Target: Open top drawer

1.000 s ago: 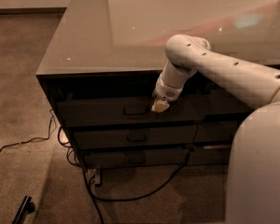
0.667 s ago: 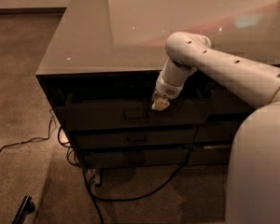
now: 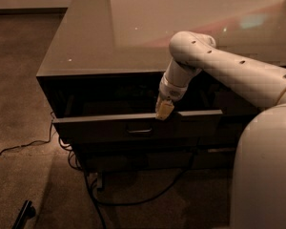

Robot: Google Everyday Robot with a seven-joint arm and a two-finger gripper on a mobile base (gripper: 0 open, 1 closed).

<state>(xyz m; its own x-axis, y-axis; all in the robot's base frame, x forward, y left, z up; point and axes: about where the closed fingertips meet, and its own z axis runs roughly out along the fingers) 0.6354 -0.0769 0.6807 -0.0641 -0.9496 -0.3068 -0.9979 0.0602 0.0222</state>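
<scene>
Your top drawer (image 3: 100,127) stands partly out from under the tabletop's (image 3: 86,46) front edge, with its loop handle (image 3: 139,130) below the middle of that edge. The gripper (image 3: 164,110) sits at the top rim of the drawer front, just right of the handle, and you cannot tell whether it is clasping the rim. 1 dark cable (image 3: 19,147) trails over the carpet below the front-left corner.
</scene>
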